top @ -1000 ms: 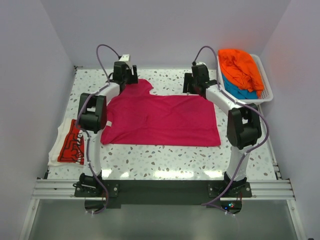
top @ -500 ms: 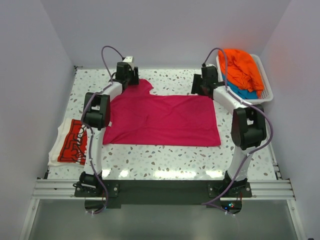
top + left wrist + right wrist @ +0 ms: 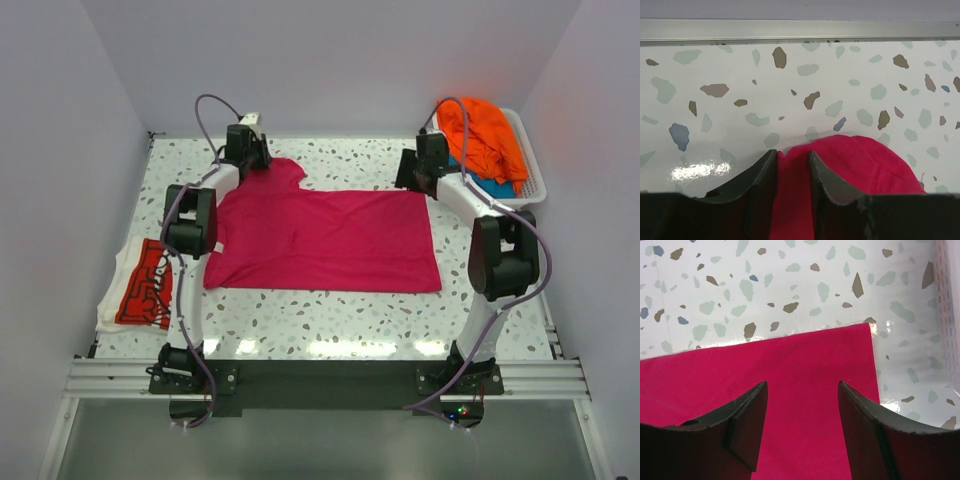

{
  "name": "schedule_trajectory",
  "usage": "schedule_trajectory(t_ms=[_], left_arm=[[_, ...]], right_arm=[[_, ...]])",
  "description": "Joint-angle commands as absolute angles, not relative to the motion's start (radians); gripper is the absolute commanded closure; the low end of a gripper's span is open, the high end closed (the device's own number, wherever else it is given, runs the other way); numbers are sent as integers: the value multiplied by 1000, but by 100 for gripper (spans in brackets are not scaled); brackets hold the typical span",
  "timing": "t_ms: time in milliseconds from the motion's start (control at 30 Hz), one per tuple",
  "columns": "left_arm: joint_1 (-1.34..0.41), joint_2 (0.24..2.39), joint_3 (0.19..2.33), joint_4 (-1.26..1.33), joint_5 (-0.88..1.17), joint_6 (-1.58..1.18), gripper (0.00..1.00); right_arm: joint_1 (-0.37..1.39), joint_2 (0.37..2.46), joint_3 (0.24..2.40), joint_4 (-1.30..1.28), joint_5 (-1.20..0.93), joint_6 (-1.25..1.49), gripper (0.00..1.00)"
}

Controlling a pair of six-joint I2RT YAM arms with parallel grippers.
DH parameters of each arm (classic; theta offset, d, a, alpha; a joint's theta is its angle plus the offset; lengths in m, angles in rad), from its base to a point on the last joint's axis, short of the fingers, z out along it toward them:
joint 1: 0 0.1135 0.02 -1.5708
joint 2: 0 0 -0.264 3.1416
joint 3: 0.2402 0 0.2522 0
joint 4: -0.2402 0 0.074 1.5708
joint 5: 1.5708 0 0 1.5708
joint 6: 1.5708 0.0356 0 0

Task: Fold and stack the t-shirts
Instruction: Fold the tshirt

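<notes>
A magenta-pink t-shirt [image 3: 320, 240] lies spread flat in the middle of the table, one sleeve pointing to the far left. My left gripper [image 3: 250, 165] is at that sleeve; in the left wrist view [image 3: 789, 155] its jaws stand close together with the pink cloth [image 3: 865, 165] between them. My right gripper [image 3: 414, 180] is open and empty, just above the shirt's far right corner [image 3: 790, 360], jaws wide apart [image 3: 802, 385]. A white t-shirt with a large red print lies folded at the table's left edge. An orange t-shirt [image 3: 480, 130] lies on a teal-blue one [image 3: 495, 187] in the basket.
A white slatted basket [image 3: 535, 185] stands at the far right corner of the table; its wall shows at the right edge of the right wrist view [image 3: 947, 290]. A metal rail [image 3: 790, 30] runs along the table's far edge, close to the left gripper.
My right gripper has moved to the right, towards the basket, and now sits over the shirt's far right corner. The left gripper stayed at the sleeve, shifting slightly back.
</notes>
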State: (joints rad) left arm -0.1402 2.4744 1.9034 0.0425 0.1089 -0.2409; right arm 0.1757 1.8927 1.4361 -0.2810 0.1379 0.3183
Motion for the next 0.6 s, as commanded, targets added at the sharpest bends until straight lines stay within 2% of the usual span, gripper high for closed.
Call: schedule_trajectory(t_ms=[0,267,567], left_arm=[[-118,2424,1907,113,163,-271,66],[-115,2431,1913,144,229,-279,71],[-106,2433,1910,172,262,-302,77]], right_arm=[[149,1930,1471,-275,140,334,40],[124,2066,1546,-276,161,344,42],[124,2123,1617,-281,313,336,42]])
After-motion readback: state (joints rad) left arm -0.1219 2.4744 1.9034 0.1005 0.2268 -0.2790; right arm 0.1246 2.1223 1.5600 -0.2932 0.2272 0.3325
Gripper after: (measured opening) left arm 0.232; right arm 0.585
